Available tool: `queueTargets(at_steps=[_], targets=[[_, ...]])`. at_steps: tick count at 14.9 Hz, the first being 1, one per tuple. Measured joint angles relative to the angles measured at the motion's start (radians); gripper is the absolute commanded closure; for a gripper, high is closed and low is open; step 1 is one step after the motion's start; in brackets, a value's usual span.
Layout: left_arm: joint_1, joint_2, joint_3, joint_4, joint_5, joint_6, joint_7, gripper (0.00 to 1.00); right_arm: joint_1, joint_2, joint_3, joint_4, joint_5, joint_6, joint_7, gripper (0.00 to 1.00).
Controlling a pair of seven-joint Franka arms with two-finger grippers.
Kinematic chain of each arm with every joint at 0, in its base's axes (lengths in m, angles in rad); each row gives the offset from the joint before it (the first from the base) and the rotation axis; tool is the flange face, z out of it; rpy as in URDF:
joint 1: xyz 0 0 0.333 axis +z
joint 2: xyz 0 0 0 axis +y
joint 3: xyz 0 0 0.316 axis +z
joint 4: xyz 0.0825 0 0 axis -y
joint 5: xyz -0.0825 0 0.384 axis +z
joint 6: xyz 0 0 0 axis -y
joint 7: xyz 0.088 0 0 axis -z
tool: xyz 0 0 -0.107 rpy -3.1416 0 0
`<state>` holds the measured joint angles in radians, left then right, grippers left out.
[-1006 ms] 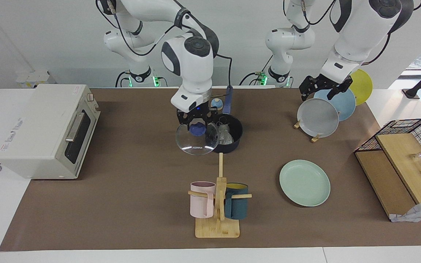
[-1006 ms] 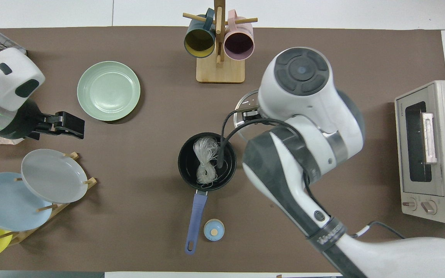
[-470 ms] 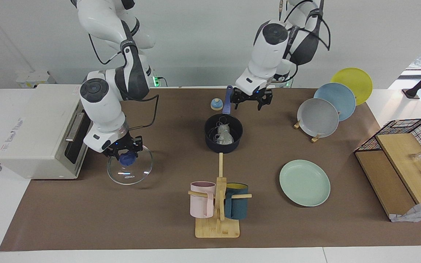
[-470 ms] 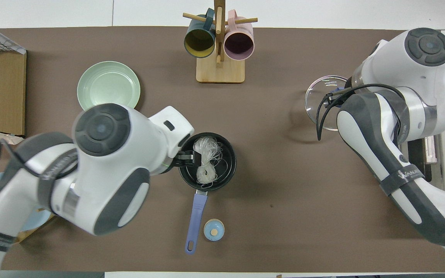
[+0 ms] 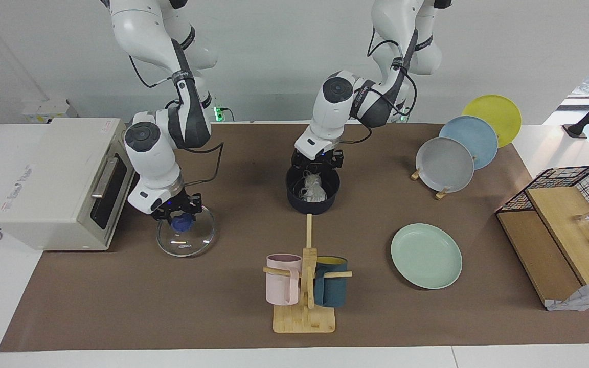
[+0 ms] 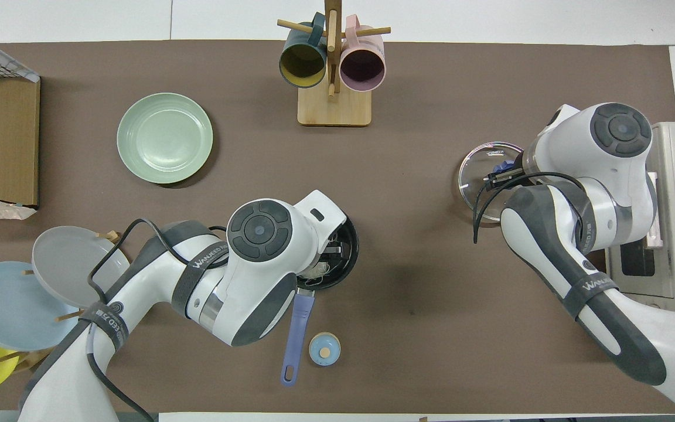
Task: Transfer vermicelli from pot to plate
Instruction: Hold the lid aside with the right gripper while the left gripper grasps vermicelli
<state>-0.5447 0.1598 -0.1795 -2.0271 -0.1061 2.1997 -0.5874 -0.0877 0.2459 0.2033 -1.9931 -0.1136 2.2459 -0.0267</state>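
Note:
The navy pot (image 5: 294, 197) stands mid-table with the whitish vermicelli (image 5: 314, 188) inside. In the overhead view only the pot's rim (image 6: 349, 249), its blue handle (image 6: 296, 328) and a bit of vermicelli (image 6: 317, 271) show under the arm. My left gripper (image 5: 318, 171) is open, lowered into the pot's mouth over the vermicelli. My right gripper (image 5: 182, 217) is shut on the blue knob of the glass lid (image 5: 192, 243), which is low at the table in front of the toaster oven; it also shows in the overhead view (image 6: 478, 176). The light green plate (image 5: 426, 255) lies empty toward the left arm's end, also seen from overhead (image 6: 164, 138).
A toaster oven (image 5: 64, 179) stands at the right arm's end. A mug rack (image 5: 304, 286) with a pink and a teal mug stands farther from the robots than the pot. A plate rack (image 5: 458, 153), a wire basket with boards (image 5: 570, 214) and a small blue cap (image 6: 324, 349) are also there.
My left arm swung from the plate rack to the pot and lowered its gripper into it. My right arm carried the glass lid off the pot and down beside the toaster oven.

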Motion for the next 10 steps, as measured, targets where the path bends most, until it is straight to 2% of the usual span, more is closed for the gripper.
queueTargets(at_steps=[4,5,7,9,10], targets=[[-0.003,0.034,-0.001,0.0,0.0,0.023,0.0,0.0,-0.001,-0.005,0.0,-0.025,0.002,0.016,0.002,0.49],[-0.005,0.043,-0.002,0.0,0.0,0.027,0.0,0.0,-0.001,-0.006,0.0,-0.031,0.002,0.021,0.002,0.47],[-0.01,0.057,-0.002,0.0,0.0,0.031,0.0,0.0,-0.001,-0.008,0.0,-0.042,0.003,0.033,0.002,0.29],[-0.014,0.062,-0.002,0.0,0.0,0.038,0.0,0.0,-0.001,-0.011,0.0,-0.047,0.003,0.037,0.002,0.0],[-0.015,0.063,-0.002,-0.001,0.0,0.043,0.0,0.0,-0.001,-0.014,0.0,-0.047,0.003,0.037,0.002,0.0]])
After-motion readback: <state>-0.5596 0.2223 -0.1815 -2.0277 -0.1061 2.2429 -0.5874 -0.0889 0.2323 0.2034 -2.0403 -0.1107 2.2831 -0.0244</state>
